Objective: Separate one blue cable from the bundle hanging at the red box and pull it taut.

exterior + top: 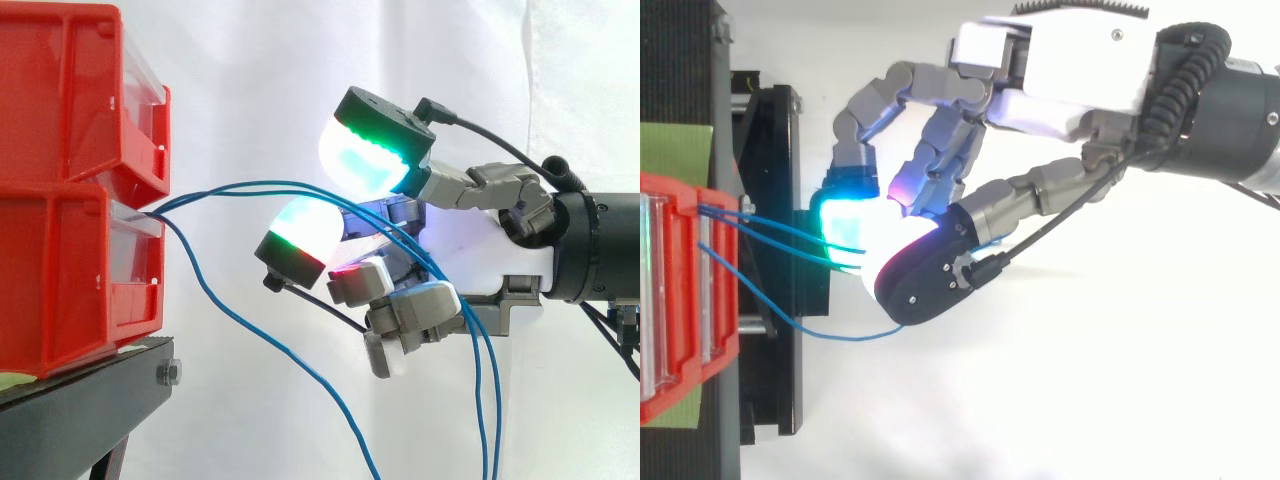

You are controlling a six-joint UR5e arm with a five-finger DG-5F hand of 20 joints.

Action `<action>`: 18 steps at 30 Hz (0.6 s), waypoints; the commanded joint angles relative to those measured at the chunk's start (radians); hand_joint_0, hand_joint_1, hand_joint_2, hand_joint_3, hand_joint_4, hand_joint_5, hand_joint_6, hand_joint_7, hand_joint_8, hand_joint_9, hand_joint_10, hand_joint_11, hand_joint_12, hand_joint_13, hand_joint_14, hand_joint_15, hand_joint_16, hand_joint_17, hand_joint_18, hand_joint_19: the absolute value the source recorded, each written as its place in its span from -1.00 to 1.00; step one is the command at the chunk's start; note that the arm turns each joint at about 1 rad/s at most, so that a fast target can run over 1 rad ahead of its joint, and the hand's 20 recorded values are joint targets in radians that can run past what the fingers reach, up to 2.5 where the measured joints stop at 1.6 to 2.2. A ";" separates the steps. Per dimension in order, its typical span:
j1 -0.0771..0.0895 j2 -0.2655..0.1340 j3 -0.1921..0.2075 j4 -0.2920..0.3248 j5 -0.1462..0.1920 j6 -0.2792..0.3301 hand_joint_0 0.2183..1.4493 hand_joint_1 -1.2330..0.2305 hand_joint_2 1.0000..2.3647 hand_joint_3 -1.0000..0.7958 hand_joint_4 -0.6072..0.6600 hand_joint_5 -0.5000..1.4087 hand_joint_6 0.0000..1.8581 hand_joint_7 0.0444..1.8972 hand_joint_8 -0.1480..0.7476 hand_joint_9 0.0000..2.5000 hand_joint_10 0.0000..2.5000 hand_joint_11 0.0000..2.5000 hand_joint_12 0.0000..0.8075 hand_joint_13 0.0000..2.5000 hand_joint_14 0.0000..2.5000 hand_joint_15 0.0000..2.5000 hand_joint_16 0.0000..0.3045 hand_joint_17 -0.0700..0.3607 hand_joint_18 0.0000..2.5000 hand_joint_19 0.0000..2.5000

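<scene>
Green-glowing fingers (365, 150) are curling loosely around two blue cables (260, 186), which are passing between the upper and lower pads and draping over the hand (500, 250) before hanging down. A third blue strand (250, 325) is drooping free below, apart from the fingers. All three are emerging at the front edge of the red bins (60, 190), between the stacked pair sitting on the black stand (90, 390). By my judgement, one strand is needing to slip out before the pads are pinching firmly and drawing away from the bins.

bins (60, 250) red | cables (250, 184) blue | stand (80, 410) black | curtain (260, 80) white | hand (500, 245) grey-white | pads (365, 160) green-cyan
</scene>
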 commanded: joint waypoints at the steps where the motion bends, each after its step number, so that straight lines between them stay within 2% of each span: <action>1: 0.003 0.000 0.000 0.001 0.007 0.000 -0.46 -0.26 -1.00 -0.44 0.24 -0.67 0.00 -0.11 0.21 -0.16 -0.99 -0.14 -0.12 0.16 -1.00 0.19 -0.65 -0.12 -0.17 -0.41; 3: 0.003 -0.001 0.000 0.001 0.014 0.000 -0.46 -0.26 -1.00 -0.44 0.25 -0.67 0.00 -0.11 0.22 -0.16 -0.99 -0.15 -0.14 0.16 -0.93 0.19 -0.65 -0.11 -0.17 -0.40; 8: 0.006 0.000 0.000 -0.002 0.016 0.000 -0.41 -0.32 -1.00 -0.44 0.24 -0.68 -0.01 -0.11 0.19 -0.18 -0.99 -0.14 -0.17 0.10 -0.54 0.10 -0.66 -0.14 -0.17 -0.34; 11: 0.007 0.000 -0.002 -0.001 0.016 -0.002 -0.34 -0.31 -1.00 -0.44 0.24 -0.68 -0.01 -0.10 0.17 -0.19 -0.99 -0.14 -0.18 0.08 -0.44 0.09 -0.67 -0.14 -0.17 -0.33; 18: 0.010 0.000 -0.002 -0.004 0.023 -0.002 -0.28 -0.35 -0.98 -0.23 0.19 -0.69 0.00 -0.09 0.17 -0.20 -0.99 -0.14 -0.17 0.07 -0.40 0.07 -0.66 -0.14 -0.16 -0.32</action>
